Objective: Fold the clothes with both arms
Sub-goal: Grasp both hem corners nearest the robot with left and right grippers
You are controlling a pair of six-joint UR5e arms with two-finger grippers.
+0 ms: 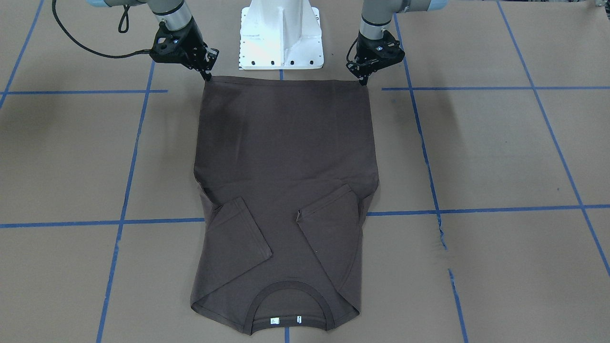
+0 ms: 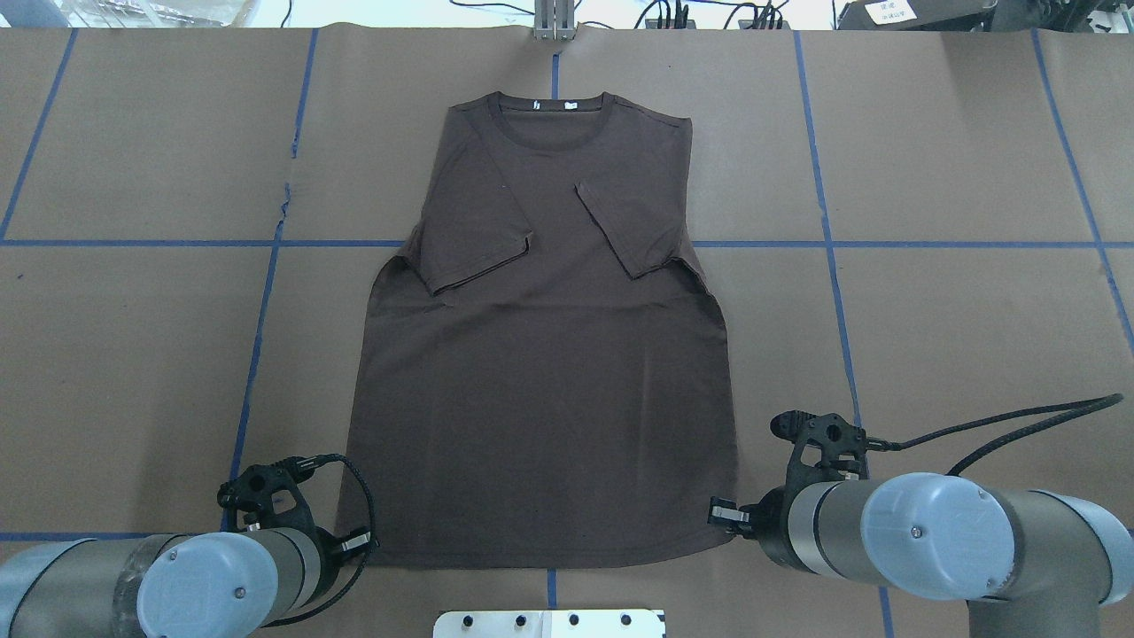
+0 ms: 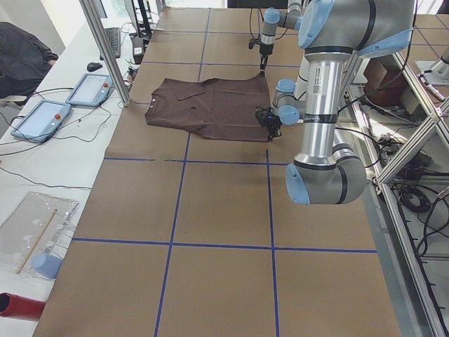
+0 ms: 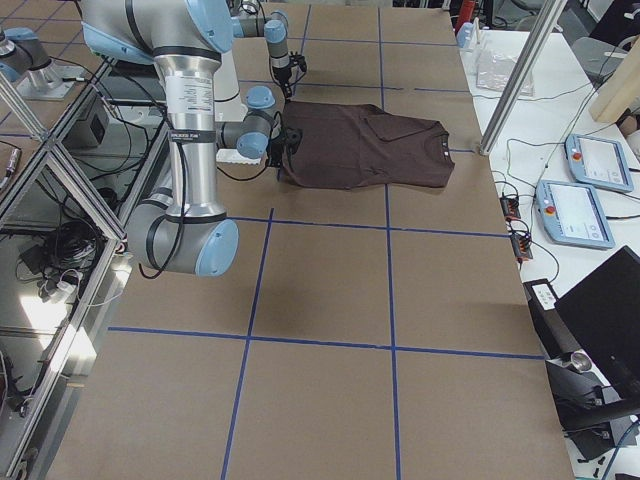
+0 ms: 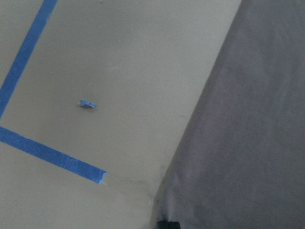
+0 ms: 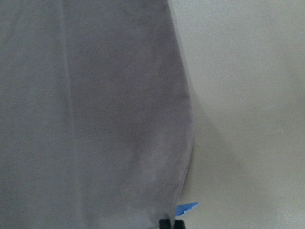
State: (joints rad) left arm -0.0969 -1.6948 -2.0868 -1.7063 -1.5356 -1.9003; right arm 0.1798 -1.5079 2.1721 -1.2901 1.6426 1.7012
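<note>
The dark brown T-shirt (image 1: 286, 181) (image 2: 540, 354) lies flat on the brown table, both sleeves folded inward and the collar (image 1: 288, 305) at the far end from the robot. Its hem lies along the edge next to the base. My left gripper (image 1: 364, 81) (image 2: 361, 540) is pinched on one hem corner, fingers together. My right gripper (image 1: 208, 76) (image 2: 722, 512) is pinched on the other corner. The left wrist view shows the shirt edge (image 5: 238, 143) running down to the fingertips (image 5: 167, 223). The right wrist view shows the cloth (image 6: 95, 119) likewise meeting the fingertips (image 6: 170, 223).
The white base pedestal (image 1: 281, 33) stands just behind the hem. Blue tape lines (image 1: 476, 209) grid the brown paper. A metal post (image 2: 554, 22) stands beyond the collar. Two tablets (image 3: 42, 119) lie on the side bench.
</note>
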